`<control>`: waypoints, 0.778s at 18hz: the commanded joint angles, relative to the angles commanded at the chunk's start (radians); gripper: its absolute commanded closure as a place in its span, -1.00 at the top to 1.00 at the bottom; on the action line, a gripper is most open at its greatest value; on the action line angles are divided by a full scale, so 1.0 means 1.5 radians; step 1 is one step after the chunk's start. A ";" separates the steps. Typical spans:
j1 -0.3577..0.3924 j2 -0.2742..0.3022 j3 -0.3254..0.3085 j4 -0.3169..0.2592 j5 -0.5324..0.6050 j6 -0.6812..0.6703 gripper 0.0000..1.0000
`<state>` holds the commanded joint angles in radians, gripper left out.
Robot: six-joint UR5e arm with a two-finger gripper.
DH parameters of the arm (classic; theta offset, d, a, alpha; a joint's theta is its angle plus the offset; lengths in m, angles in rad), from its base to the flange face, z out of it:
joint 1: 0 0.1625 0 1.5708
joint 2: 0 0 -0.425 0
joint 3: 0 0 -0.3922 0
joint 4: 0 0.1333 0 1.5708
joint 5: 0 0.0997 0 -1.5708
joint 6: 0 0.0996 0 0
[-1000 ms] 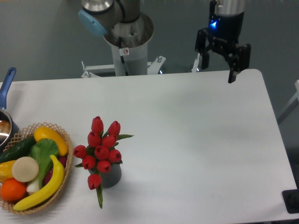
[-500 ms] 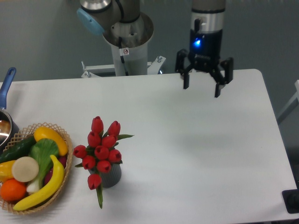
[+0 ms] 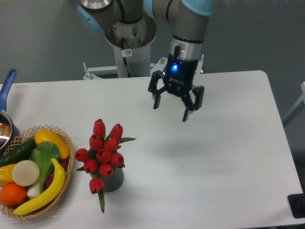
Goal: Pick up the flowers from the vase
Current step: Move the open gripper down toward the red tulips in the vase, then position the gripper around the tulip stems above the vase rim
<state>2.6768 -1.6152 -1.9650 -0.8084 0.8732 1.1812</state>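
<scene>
The flowers point(image 3: 104, 153), a bunch of red tulip buds with green leaves, stand in the vase point(image 3: 113, 179), a small dark grey ribbed cylinder, at the table's front left. One bud droops over the vase's front. My gripper point(image 3: 171, 111) hangs open above the table's middle, up and to the right of the bunch, well apart from it. Nothing is between its fingers.
A woven basket point(image 3: 66, 182) holding a banana, an orange and other fruit and vegetables sits at the left edge, close beside the vase. A pot with a blue handle point(image 3: 6, 86) pokes in at the far left. The arm's base point(image 3: 129, 43) stands behind the table.
The gripper has swept from the table's back right corner leftward and forward, lower over the table, toward the flowers. It stays open. Flowers and vase have not moved.
</scene>
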 joint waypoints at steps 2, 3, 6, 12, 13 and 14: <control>0.001 -0.012 -0.005 0.000 -0.072 0.002 1.00; 0.001 -0.022 -0.006 0.000 -0.109 0.003 1.00; -0.006 -0.044 -0.009 0.003 -0.143 0.009 1.00; -0.057 -0.079 0.002 0.033 -0.174 0.008 1.00; -0.060 -0.089 0.006 0.033 -0.175 0.008 1.00; -0.061 -0.094 0.011 0.034 -0.174 0.009 1.00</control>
<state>2.5848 -1.7563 -1.9482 -0.7578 0.6120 1.1950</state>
